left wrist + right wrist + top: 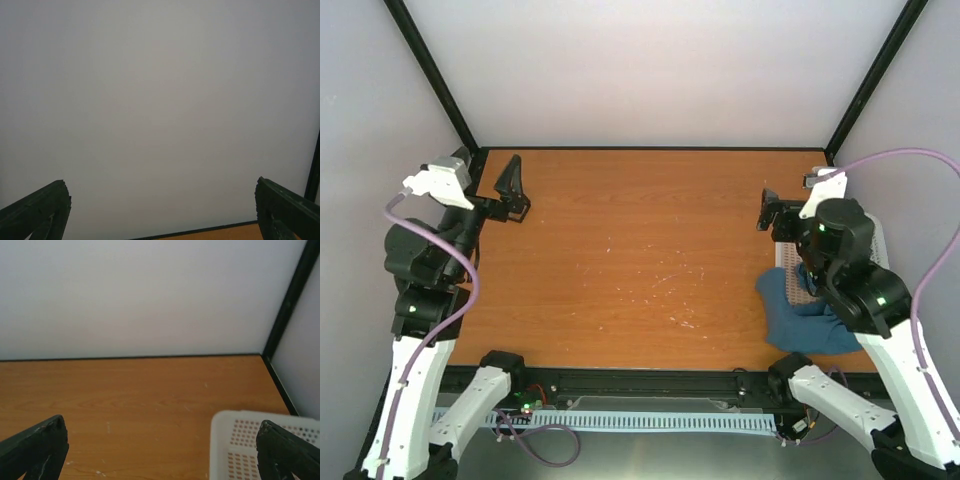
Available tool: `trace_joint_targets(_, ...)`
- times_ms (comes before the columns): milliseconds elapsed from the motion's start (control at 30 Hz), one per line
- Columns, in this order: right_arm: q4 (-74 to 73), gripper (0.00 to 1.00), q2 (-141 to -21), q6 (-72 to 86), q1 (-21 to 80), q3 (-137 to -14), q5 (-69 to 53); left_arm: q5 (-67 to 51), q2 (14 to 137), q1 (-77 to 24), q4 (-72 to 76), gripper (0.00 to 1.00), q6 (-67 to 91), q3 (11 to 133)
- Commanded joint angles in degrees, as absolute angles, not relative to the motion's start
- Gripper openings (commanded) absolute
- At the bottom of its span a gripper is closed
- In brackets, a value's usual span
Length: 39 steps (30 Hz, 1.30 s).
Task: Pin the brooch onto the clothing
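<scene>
- Left gripper (pixel 512 192): at the far-left corner of the table (pixel 640 260), raised above the wood. Its jaws are spread wide and hold nothing. In its own wrist view the gripper (pixel 161 186) shows both fingers (pixel 40 210) at the bottom corners, with pale wall and a strip of the table between them.
- Right gripper (pixel 766 210): at the right side of the table, above the far end of the basket (pixel 786 262), pointing toward the far wall. Jaws are spread wide and hold nothing. Its wrist view shows the gripper (pixel 161 425) over bare wood, with the basket's white rim (pixel 235 416) at lower right.
- T-shirt (pixel 805 318): dark teal-blue, lying in a crumpled heap at the near-right edge of the table, partly under the right arm. It touches the near end of the basket (whether any of it lies inside cannot be told). Neither gripper touches it.
- Basket: white plastic mesh, along the right edge of the table, largely hidden by the right arm.
- Brooch: cannot be made out in any view.
</scene>
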<state>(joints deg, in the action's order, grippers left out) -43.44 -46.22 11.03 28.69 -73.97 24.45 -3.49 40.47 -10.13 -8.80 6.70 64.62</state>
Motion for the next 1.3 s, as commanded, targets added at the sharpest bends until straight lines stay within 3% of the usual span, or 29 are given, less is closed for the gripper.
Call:
trace_joint_targets(0,-42.6,1.0,-48.7,14.1,23.8,-71.0,23.8,-4.4,40.7,-8.3,-1.5,1.0,8.1,60.7)
trace_joint_targets(267,-43.8,1.0,-54.8,17.2,15.1,-65.0,27.6,-4.8,40.1,-6.4,5.0,1.0,9.3,54.5)
trace_joint_targets(600,-43.4,1.0,-65.8,32.4,-11.6,-55.7,21.2,-3.4,38.7,-8.0,11.1,1.0,9.4,51.1)
trace_joint_targets(733,-44.6,1.0,-73.2,38.4,-16.2,-53.8,25.2,-2.4,37.7,-9.3,12.5,1.0,9.3,50.6)
trace_joint_targets(967,-38.1,0.99,-84.0,41.6,-21.0,-49.1,21.6,-0.9,36.5,-11.8,13.9,1.0,8.6,50.5)
trace_joint_targets(1033,-35.1,0.84,-84.9,40.8,-21.9,-48.0,16.2,-0.5,36.3,-12.5,14.3,1.0,8.5,50.3)
trace_joint_targets(1067,-34.0,0.69,-84.5,40.3,-22.2,-48.0,13.4,-0.5,36.2,-12.6,14.4,1.0,8.5,50.3)
trace_joint_targets(1100,-33.5,0.44,-83.2,39.8,-22.3,-48.2,11.5,-0.5,36.1,-12.8,14.5,1.0,8.5,50.3)
trace_joint_targets(1167,-34.1,0.18,-79.1,38.9,-22.4,-49.4,9.5,-0.5,36.0,-12.9,14.6,1.0,8.5,50.3)
trace_joint_targets(1200,-34.6,0.08,-76.0,38.1,-22.5,-50.4,9.3,-0.5,36.0,-13.0,14.7,1.0,8.6,50.3)
trace_joint_targets(1267,-34.9,0.03,-68.9,35.1,-22.5,-53.2,7.9,-0.5,36.0,-13.0,14.8,1.0,8.7,50.3)
